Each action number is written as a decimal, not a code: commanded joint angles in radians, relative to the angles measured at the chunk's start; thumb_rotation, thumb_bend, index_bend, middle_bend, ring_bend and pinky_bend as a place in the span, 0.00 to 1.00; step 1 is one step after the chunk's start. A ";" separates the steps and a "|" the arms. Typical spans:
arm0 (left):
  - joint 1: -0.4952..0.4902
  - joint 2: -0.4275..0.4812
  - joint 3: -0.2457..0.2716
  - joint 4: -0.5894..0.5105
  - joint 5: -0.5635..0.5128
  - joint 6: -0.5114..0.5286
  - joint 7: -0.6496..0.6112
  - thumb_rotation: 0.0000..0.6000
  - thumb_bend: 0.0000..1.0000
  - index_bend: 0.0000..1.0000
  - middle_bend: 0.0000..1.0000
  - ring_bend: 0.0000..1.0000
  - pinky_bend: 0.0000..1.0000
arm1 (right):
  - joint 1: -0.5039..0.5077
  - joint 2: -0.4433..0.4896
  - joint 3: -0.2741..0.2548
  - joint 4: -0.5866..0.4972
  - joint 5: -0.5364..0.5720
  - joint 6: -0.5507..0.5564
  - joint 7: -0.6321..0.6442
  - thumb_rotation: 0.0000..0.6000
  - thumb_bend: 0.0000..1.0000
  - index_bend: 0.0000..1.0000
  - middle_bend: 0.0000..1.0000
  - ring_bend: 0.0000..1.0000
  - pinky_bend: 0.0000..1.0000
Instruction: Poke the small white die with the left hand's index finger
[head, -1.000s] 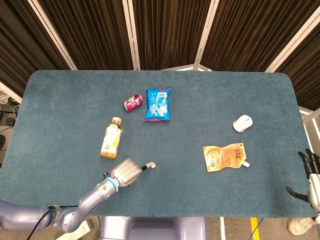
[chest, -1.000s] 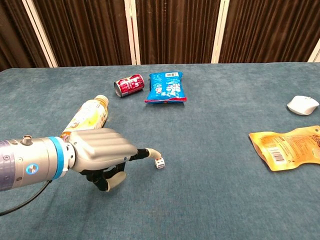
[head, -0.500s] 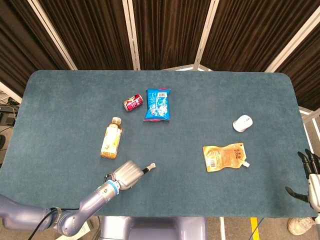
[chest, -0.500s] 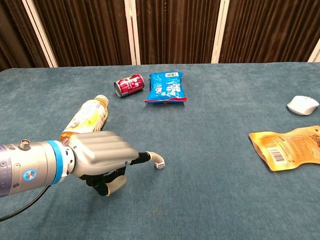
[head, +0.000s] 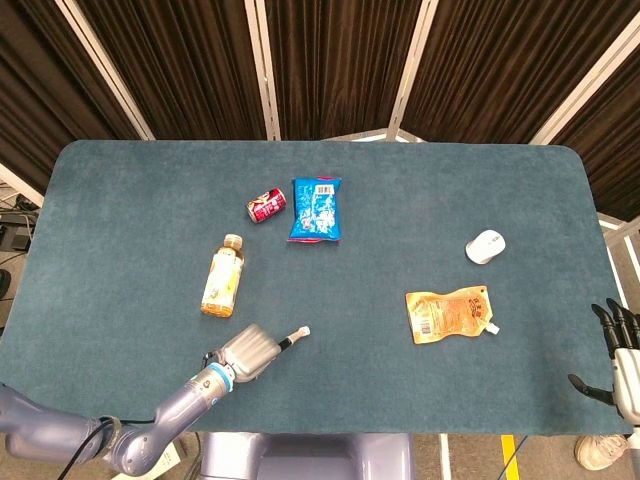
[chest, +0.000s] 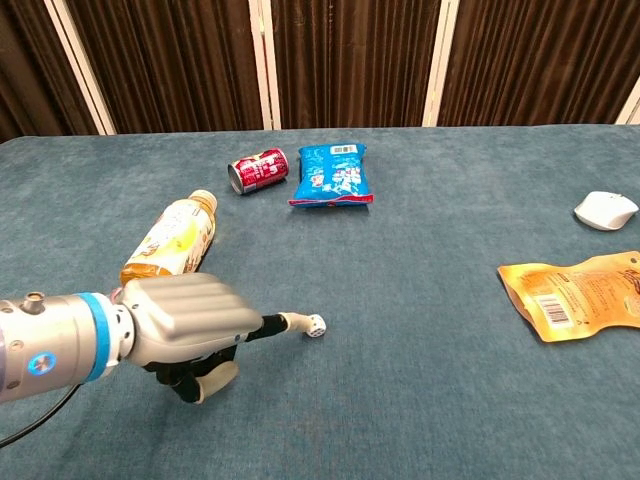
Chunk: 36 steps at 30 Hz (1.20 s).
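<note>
change: my left hand (chest: 185, 322) sits lower and further back than half a second ago; index finger now stretched flat, tip at the die instead of arched over it.
left hand: other fingers curled under, grasping nothing.
right hand: (head: 618, 360) off the table's right edge, fingers apart, holding nothing.
die: (chest: 316, 326) small, white, dark pips, on the near-left cloth, touching my fingertip.
table: (head: 400, 190) teal cloth; tea bottle (chest: 172, 240) just behind my hand.
room: dark curtains (head: 330, 60) behind.
</note>
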<state>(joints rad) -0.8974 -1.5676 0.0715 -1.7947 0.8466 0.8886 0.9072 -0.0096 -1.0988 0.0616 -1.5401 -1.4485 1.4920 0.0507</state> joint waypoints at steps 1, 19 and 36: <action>0.006 0.016 0.019 -0.019 0.012 0.015 -0.001 1.00 0.73 0.00 0.85 0.80 0.84 | -0.001 0.001 -0.002 -0.003 -0.004 0.003 -0.002 1.00 0.01 0.06 0.00 0.00 0.00; 0.177 0.178 0.142 -0.159 0.362 0.312 -0.099 1.00 0.65 0.00 0.29 0.35 0.48 | -0.008 -0.001 -0.011 -0.023 -0.029 0.026 -0.028 1.00 0.00 0.06 0.00 0.00 0.00; 0.607 0.342 0.277 0.022 0.758 0.835 -0.431 1.00 0.26 0.00 0.00 0.00 0.00 | -0.019 0.000 -0.028 -0.052 -0.082 0.067 -0.057 1.00 0.00 0.06 0.00 0.00 0.00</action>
<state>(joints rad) -0.3330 -1.2418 0.3377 -1.8270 1.5712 1.6828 0.5301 -0.0281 -1.0993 0.0346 -1.5910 -1.5297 1.5587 -0.0053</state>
